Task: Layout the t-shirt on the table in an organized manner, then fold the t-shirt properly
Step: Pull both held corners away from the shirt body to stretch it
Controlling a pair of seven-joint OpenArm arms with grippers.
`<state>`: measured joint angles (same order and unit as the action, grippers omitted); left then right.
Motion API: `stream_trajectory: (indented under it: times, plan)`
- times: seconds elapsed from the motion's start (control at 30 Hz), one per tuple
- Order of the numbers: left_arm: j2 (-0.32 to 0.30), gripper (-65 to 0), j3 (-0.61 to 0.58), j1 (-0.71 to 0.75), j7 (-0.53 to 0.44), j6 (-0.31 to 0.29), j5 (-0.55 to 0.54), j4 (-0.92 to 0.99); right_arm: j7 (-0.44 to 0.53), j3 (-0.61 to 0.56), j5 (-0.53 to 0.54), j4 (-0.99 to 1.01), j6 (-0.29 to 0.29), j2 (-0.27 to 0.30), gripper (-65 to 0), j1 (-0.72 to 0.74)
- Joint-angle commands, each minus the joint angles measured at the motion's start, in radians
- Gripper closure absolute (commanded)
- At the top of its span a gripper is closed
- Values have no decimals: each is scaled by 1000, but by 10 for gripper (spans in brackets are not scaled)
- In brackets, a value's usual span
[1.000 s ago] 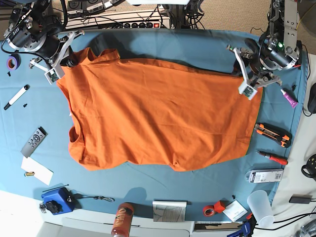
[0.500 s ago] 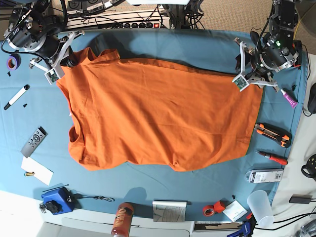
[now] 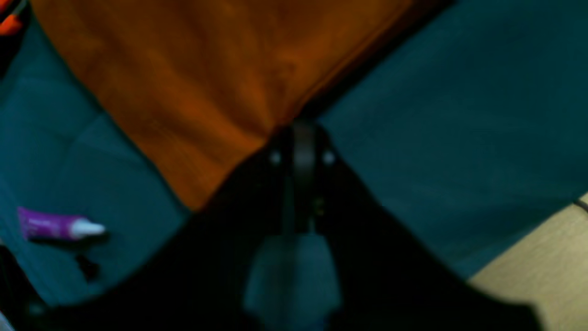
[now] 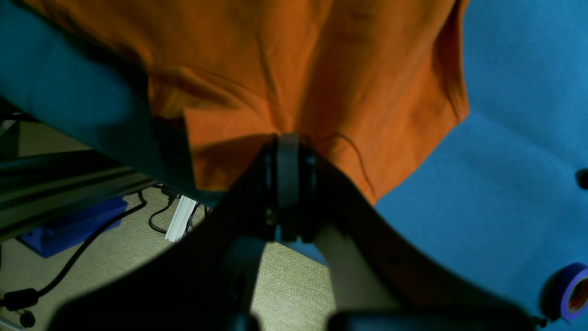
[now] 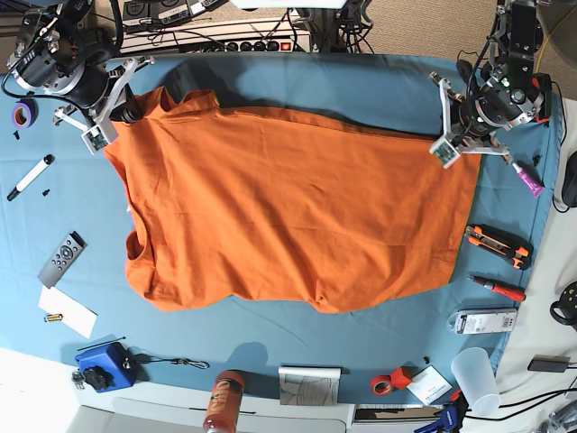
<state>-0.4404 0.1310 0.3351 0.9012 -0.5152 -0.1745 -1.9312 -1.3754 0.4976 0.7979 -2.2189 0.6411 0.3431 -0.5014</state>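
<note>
Base view: left gripper (image 5: 448, 137), open a second ago, has now clamped shut on the t-shirt (image 5: 288, 216) at its far hem corner; right gripper (image 5: 106, 113) stays pinched on the shoulder corner. Shirt is spread out, its far edge held up off the table (image 5: 343, 86), likely ready for a stretch or fold.

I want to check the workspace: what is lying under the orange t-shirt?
Around the t-shirt the teal table cloth and several objects show. Whether anything lies beneath it cannot be seen, because the shirt covers that area.
</note>
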Motion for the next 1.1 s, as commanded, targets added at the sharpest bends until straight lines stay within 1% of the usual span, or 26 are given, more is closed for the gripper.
stream_trajectory:
  times: [0.0, 0.1, 0.17, 0.23, 0.33, 0.4, 0.5, 0.6, 0.63, 0.87, 1.0, 1.07]
  plan:
    - [-11, 0, 4, -6, 14, 39, -10, -14, 29, 8, 10, -11, 3, 11, 0, 0]
    - [-11, 0, 4, -5, 118, 146, -11, -16, 33, 8, 10, -11, 24, 11, 0, -1]
    - [-11, 0, 4, 0, 162, 179, -13, -16, 43, 8, 10, -11, 25, 11, 0, -1]
    - [-11, 0, 4, 12, 166, 183, -13, -16, 50, 8, 11, -11, 25, 11, 0, -3]
    - [-11, 0, 4, 39, 179, 183, -12, -26, 15, 8, 13, -11, 24, 11, 0, -12]
    - [-11, 0, 4, 66, 186, 183, -12, -41, 2, 8, 14, -11, 24, 12, 0, -38]
    - [-11, 0, 4, 105, 193, 187, -12, -71, 11, 9, 14, -11, 24, 11, 0, -84]
    - [-11, 0, 4, 143, 202, 230, -12, -105, 16, 24, 13, -11, 19, 11, 0, -109]
    - [-11, 0, 4, 156, 201, 235, -12, -114, 13, 32, 10, -11, 18, 11, 0, -114]
    - [-8, 0, 4, 216, 207, 234, -13, -123, -8, 40, -84, -11, -11, 11, 0, -120]
    - [-8, 0, 4, 251, 205, 235, -13, -124, -9, 40, -172, -11, -52, 11, 0, -120]
    - [-8, 0, 4, 252, 205, 235, -12, -124, -7, 40, -172, -11, -51, 11, 0, -119]
